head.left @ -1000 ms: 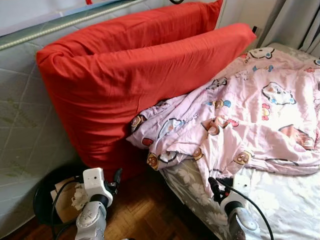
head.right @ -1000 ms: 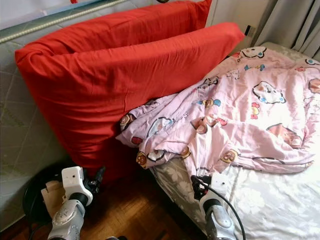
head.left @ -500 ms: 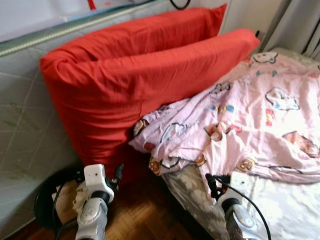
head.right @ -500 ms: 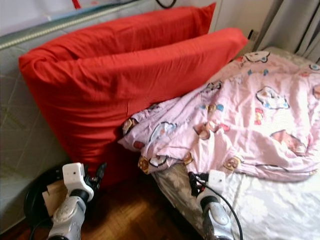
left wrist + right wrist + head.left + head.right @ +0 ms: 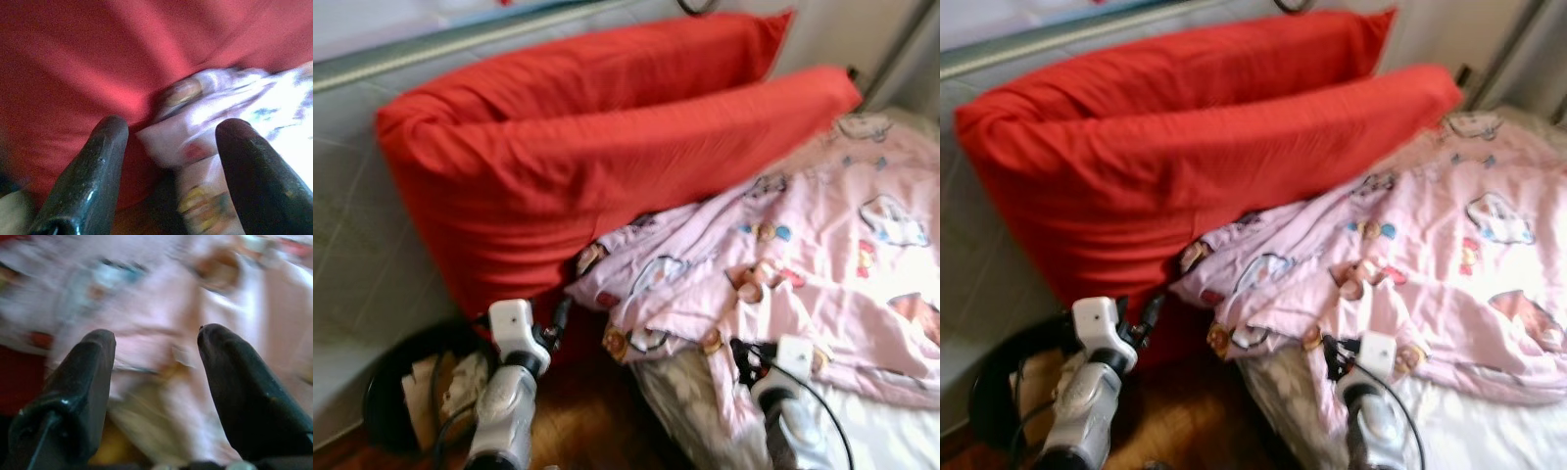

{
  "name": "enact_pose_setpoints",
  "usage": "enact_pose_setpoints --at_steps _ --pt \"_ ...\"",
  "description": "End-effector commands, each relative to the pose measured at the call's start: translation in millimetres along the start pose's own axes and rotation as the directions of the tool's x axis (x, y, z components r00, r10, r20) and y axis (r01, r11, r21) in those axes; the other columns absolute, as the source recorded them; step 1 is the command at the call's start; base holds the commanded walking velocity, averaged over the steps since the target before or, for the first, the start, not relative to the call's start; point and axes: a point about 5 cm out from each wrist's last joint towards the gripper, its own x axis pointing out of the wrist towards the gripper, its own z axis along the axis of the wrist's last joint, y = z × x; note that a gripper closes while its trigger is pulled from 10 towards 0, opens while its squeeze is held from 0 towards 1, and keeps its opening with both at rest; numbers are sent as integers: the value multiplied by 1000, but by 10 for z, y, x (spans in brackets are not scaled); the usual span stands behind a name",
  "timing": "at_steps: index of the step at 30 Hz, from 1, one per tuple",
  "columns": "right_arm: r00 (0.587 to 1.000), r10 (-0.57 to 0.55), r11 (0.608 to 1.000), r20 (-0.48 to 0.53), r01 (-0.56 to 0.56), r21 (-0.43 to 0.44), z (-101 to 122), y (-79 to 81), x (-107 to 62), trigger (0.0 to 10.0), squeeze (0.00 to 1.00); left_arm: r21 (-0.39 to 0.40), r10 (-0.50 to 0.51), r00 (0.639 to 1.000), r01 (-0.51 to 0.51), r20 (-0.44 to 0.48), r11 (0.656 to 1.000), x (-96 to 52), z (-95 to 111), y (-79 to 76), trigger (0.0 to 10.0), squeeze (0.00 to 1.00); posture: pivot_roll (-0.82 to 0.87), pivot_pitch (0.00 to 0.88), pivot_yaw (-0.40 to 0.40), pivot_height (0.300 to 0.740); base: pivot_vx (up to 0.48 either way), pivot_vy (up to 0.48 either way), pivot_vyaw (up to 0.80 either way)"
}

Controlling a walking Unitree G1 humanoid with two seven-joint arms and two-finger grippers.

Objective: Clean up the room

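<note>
Ahead: red pillows (image 5: 597, 157) lean over pink blanket (image 5: 803, 264) | left gripper (image 5: 168, 142), right gripper (image 5: 156, 352) spread wide

**Cloth, Wood and Plastic by the Bed**

The red pillows (image 5: 607, 147) were matt, softly creased cloth. The pink blanket (image 5: 803, 264) was thin, rumpled printed fabric. The floor (image 5: 578, 431) was glossy brown wood. The left pincer (image 5: 166, 161) had smooth, slightly shiny black plastic fingers (image 5: 93, 166). The arms (image 5: 504, 411) looked silver metal with white plastic housings.
</note>
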Motion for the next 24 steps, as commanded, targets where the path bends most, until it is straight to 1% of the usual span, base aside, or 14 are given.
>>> enact_pose_setpoints --at_steps 1,6,9,13,16,24 --pt "998 -68 998 -13 68 2 -70 -174 -95 10000 0 -1 -40 999 40 22 999 40 48 -107 10000 0 23 173 -26 740 0 0 0" --pt "995 -101 995 21 101 6 -38 -209 -108 10000 0 18 -61 997 60 38 998 14 87 -123 10000 0 25 184 -26 740 0 0 0" --pt "990 -135 991 49 134 15 12 -258 -108 10000 0 25 -73 996 72 45 997 3 114 -127 10000 0 25 193 -24 740 0 0 0" --pt "988 -147 989 51 146 19 28 -276 -101 10000 0 27 -74 996 73 45 997 2 123 -125 10000 0 24 195 -24 740 0 0 0" --pt "986 -166 986 25 165 19 18 -293 -91 10000 0 30 -76 996 75 45 997 2 129 -127 10000 0 26 196 -24 740 0 0 0" --pt "985 -172 985 8 172 14 -1 -300 -91 10000 0 31 -80 996 79 40 996 -10 139 -135 10000 0 27 196 -25 690 0 0 0"
